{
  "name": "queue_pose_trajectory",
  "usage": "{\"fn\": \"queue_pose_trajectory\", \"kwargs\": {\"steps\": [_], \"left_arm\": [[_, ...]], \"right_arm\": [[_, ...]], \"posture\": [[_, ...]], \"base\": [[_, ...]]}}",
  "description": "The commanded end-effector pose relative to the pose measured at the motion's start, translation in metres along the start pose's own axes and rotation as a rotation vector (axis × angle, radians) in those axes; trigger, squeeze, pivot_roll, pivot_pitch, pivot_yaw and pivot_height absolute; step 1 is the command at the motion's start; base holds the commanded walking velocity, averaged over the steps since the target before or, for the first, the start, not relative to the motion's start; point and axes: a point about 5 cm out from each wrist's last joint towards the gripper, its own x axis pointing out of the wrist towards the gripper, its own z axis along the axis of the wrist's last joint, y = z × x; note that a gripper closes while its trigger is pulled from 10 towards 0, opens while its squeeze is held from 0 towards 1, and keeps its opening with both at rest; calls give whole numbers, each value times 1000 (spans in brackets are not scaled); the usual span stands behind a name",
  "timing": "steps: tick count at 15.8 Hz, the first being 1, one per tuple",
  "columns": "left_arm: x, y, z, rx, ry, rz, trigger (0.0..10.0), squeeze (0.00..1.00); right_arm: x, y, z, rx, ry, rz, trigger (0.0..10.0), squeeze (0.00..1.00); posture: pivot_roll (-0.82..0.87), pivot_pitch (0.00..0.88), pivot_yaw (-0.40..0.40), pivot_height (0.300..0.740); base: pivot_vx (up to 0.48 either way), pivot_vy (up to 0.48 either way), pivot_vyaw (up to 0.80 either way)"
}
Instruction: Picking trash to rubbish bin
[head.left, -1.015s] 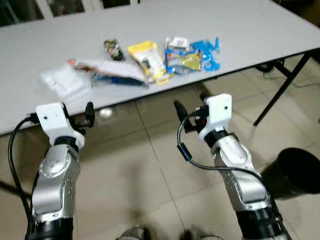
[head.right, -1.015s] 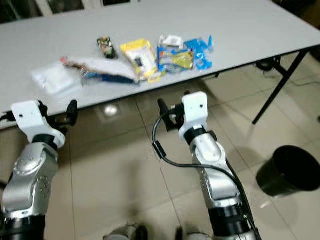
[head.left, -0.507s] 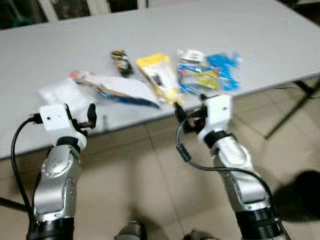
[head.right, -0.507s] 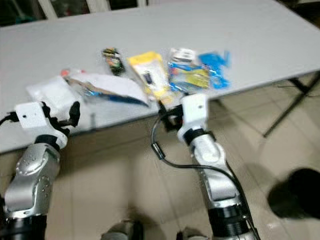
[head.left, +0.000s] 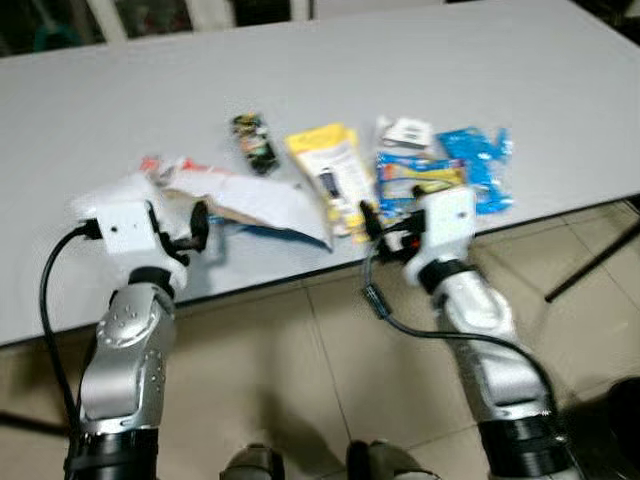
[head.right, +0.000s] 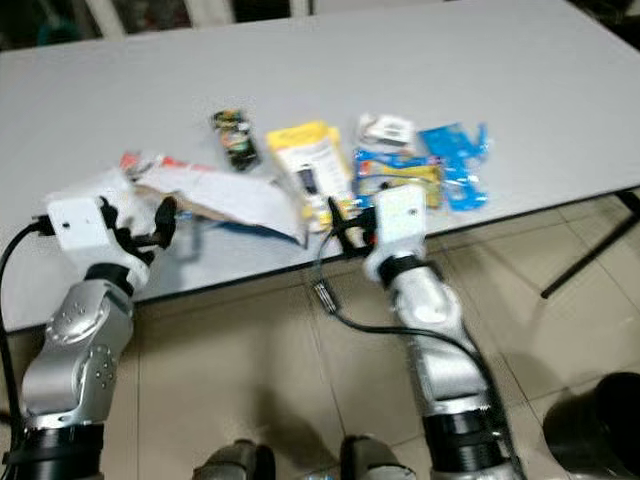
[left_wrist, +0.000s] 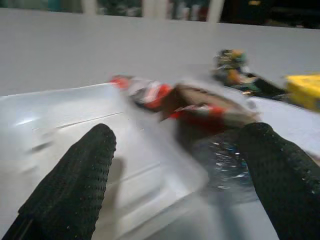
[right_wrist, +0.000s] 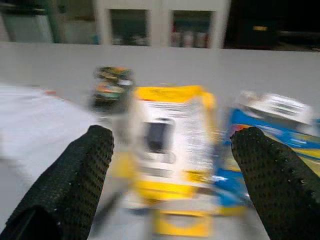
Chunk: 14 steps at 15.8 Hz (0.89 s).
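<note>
Several pieces of trash lie in a row near the front edge of the grey table (head.left: 120, 90). From my left there is a clear plastic tray (head.left: 112, 195), a white, red and blue wrapper (head.left: 255, 198), a small dark wrapper (head.left: 253, 142), a yellow packet (head.left: 330, 175), a blue-and-yellow packet (head.left: 412, 182) and a blue wrapper (head.left: 482, 165). My left gripper (head.left: 192, 228) is open at the table edge, facing the clear tray (left_wrist: 60, 130) and the wrapper (left_wrist: 200, 107). My right gripper (head.left: 385, 225) is open just short of the yellow packet (right_wrist: 172, 130).
A black rubbish bin (head.right: 600, 440) stands on the tiled floor at my lower right. A black table leg (head.right: 590, 250) slants down under the table's right end. A small white packet (head.left: 405, 130) lies behind the blue-and-yellow one. My feet show at the bottom.
The view has closed in on the table, and the bin has slid to the lower right corner. Both grippers now sit at the table's front edge, still open.
</note>
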Motion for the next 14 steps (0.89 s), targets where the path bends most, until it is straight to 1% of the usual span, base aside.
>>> {"fn": "queue_pose_trajectory", "kwargs": {"steps": [1,4,9,11,14], "left_arm": [[-1,2,-4,8,14,7,10000,0],[1,-2,-6,0,26,-8,10000,0],[6,-10,-4,-27,18,-46,10000,0],[10,-20,-1,-79,14,-88,10000,0],[18,-35,-2,-116,29,-155,10000,0]], "right_arm": [[-2,-2,4,-5,-13,-4,10000,0],[-3,-2,5,-6,-16,-6,10000,0],[-5,0,6,-6,-19,-4,10000,0],[-8,0,5,-11,-14,-3,10000,0],[-12,0,5,-13,-9,-10,10000,0]], "posture": [[-52,166,37,740],[-58,166,38,740],[-61,181,39,740],[-67,191,40,740],[-84,204,47,740]], "base": [[0,0,0],[0,0,0],[0,0,0],[0,0,0],[0,0,0]]}}
